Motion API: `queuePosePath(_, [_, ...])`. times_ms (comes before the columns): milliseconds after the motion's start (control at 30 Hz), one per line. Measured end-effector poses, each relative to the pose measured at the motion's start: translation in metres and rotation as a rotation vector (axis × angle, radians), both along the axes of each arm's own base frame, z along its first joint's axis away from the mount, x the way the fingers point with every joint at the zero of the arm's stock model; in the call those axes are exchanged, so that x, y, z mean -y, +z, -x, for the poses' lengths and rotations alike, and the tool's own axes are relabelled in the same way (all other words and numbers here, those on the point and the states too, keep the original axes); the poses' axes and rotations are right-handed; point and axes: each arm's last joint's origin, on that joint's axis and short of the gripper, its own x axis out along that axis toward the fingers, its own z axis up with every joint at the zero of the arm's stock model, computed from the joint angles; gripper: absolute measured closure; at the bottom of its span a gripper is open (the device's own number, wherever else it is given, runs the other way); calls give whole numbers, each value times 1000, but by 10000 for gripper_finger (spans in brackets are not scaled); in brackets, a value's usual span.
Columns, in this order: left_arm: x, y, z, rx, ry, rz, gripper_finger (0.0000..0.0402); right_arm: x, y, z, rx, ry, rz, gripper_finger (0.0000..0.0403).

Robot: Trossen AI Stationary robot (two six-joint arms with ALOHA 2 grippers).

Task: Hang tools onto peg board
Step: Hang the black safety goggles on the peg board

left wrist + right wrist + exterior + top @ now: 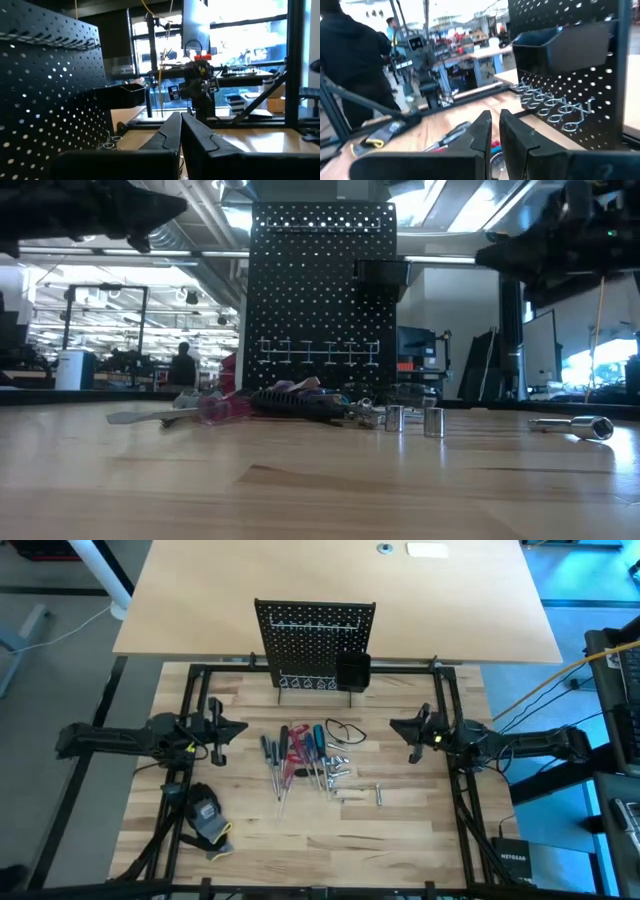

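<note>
The left gripper (pixel 236 728) is hanging above the table's left side with its dark fingers (pixel 172 131) pressed together and nothing between them, seemingly parked clear of the work so the tools are lying unobstructed. The right gripper (pixel 398 726) is facing it from the opposite side, also raised; its fingers (pixel 482 131) are standing almost together with a thin gap showing, and they are gripping nothing.

The tools, a cluster of slim screwdrivers with red, blue and dark handles (pixel 292 752), are lying side by side on the pale wooden tabletop (pixel 420 840) between the two arms, with small silver sockets and bits (pixel 345 777) scattered just beside them towards the right. Their placement midway looks deliberate, since either arm could be reaching them from there. None of them is hanging yet, so the task is reading as barely begun.

The upright black perforated metal peg board (pixel 315 635) is standing at the table's far edge, beyond the tools, facing both arms. A row of wire hooks (pixel 551 106) is sitting low on its face, empty, and a small black bin (pixel 354 671) is fixed at its right side.

A black-and-yellow glove (pixel 208 821) is lying near the front left corner, well apart from the tools. In the room behind, people in dark clothing (pixel 350 65) are standing.
</note>
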Motion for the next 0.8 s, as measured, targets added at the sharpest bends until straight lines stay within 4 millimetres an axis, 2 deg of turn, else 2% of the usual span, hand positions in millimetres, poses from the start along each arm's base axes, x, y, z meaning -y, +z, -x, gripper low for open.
queuePosePath(200, [-2,-7,-19,-56,28,-46,402,-1,10,-23,-154,39,7,363])
queuePosePath(433, [-8,-13,-30,-90,68,-32,402,-2,6,-48,-351,66,25,357])
queuePosePath(567, [-10,-16,-33,-97,75,-4,402,-2,2,-64,-441,69,28,320])
queuePosePath(800, [-10,-16,-36,-86,76,-10,402,-2,-11,-96,-626,102,148,241])
